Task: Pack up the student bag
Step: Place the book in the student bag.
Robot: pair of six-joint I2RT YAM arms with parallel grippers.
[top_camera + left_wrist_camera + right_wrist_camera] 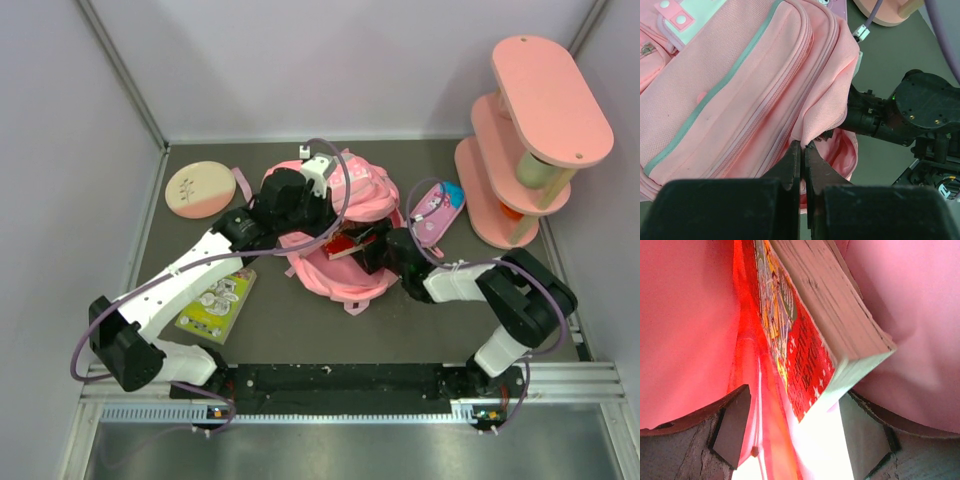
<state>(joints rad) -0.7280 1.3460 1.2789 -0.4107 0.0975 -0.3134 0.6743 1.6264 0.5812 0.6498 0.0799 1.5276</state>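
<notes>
Backpack first, from above: the student bag [365,190] lies mid counter [280,320], a red book [345,245] at its mouth. Left wrist: the left claw [801,146] is pinched tight on the bag's opening flap; it is best held high. Right wrist: the right claw [795,407] is spread, gripping nothing, with the book between its pads; I would nudge the book deeper. The cover print is unreadable.

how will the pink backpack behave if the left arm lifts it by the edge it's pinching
Probably floppy: the student bag folds and drapes where the left gripper pinches its opening edge, so that flap would likely rise first. Its woven cloth looks grippy rather than slick. The book inside may add some weight and make it sag.
</notes>
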